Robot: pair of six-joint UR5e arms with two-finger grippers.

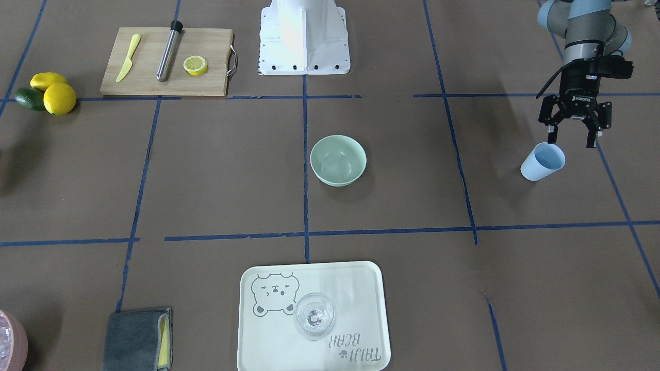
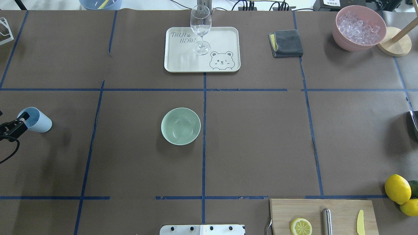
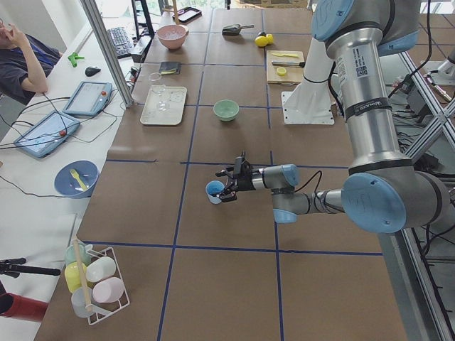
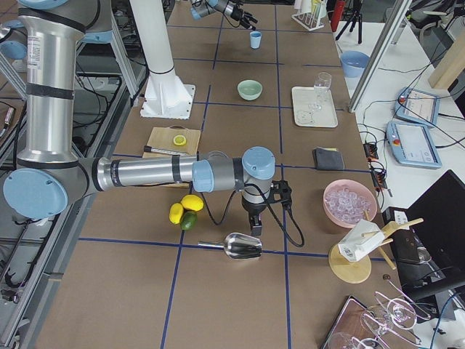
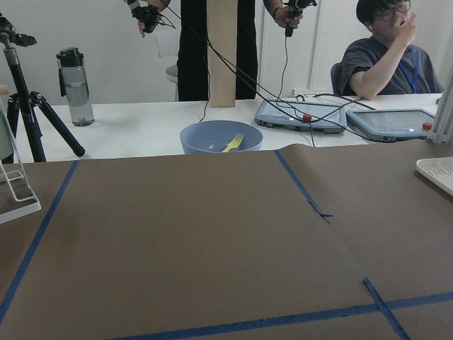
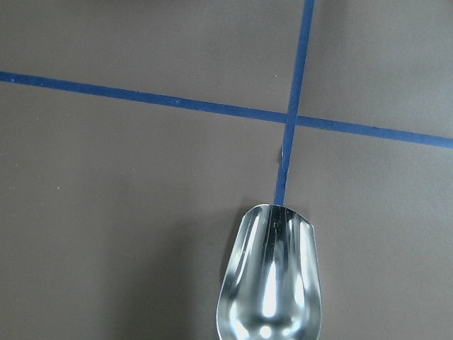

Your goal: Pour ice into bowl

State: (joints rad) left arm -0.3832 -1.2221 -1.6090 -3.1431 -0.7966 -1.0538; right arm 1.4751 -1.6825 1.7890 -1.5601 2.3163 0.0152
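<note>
The pale mint-green bowl stands empty at the table's middle; it also shows in the overhead view. Clear ice cubes fill a pink bowl at the far right corner. My left gripper is open, just above a light blue cup, with one fingertip at its rim. No ice shows in the cup. My right gripper hangs over a metal scoop lying on the table; it is open.
A tray with a clear wine glass stands at the far middle, with a grey cloth beside it. A cutting board holds a knife, a metal rod and a lemon half. Lemons lie beside it.
</note>
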